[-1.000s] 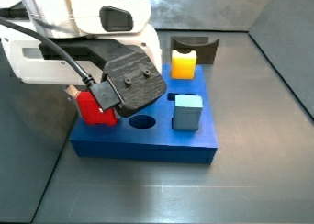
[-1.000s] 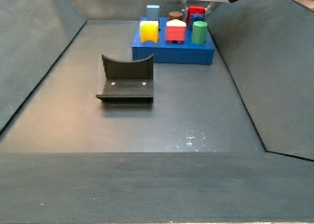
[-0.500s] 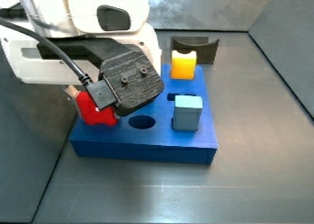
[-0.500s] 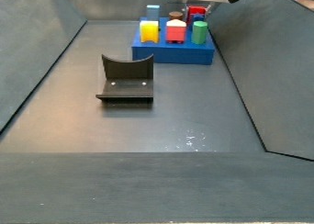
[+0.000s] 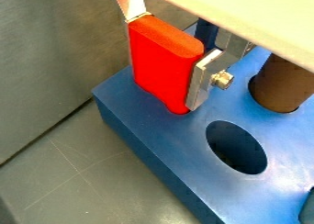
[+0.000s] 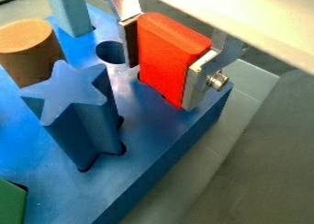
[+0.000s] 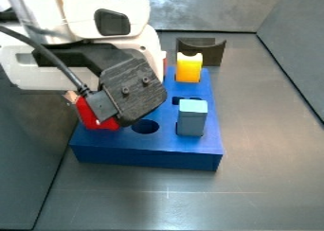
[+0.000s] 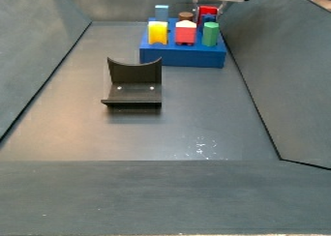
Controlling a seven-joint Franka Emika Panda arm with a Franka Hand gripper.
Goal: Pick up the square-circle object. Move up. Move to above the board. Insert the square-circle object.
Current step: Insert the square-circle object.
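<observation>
Gripper [image 5: 160, 58]: closed on the red square-circle object, over the near-left corner of the blue board in a side view [image 7: 95, 112]; in both wrist views the flat silver fingers [image 6: 200, 76] press against the block's opposite faces.
Square-circle object [image 5: 162, 62]: red block, upright between the fingers – its lower end sits at the board's top face at a corner in a wrist view; whether it is seated in a hole cannot be told. Also visible in the other views [image 6: 170, 46] [image 7: 91, 112].
Board [image 5: 185, 163]: blue, resting on the tabletop; a round empty hole [image 5: 237, 147] lies just beside the held block. In a side view [image 7: 152, 150] the same hole [image 7: 147, 127] sits between the red block and a grey-blue square peg [image 7: 192, 115].
Blue star peg [image 6: 76, 113]: stands upright in the board, near the held block but apart from it.
Brown cylinder [image 6: 28, 49]: upright in the board, beyond the star peg; also seen in a wrist view [image 5: 285, 81].
Yellow piece [image 7: 189, 66]: at the board's far side – upright.
Fixture [image 8: 132, 82]: dark bracket on the tabletop [image 8: 155, 133], well apart from the board [image 8: 184, 54]; also behind the board in a side view [image 7: 203, 49].
Far pegs: yellow [image 8: 157, 32], red [image 8: 185, 34] and green [image 8: 210, 34] pieces stand on the board.
</observation>
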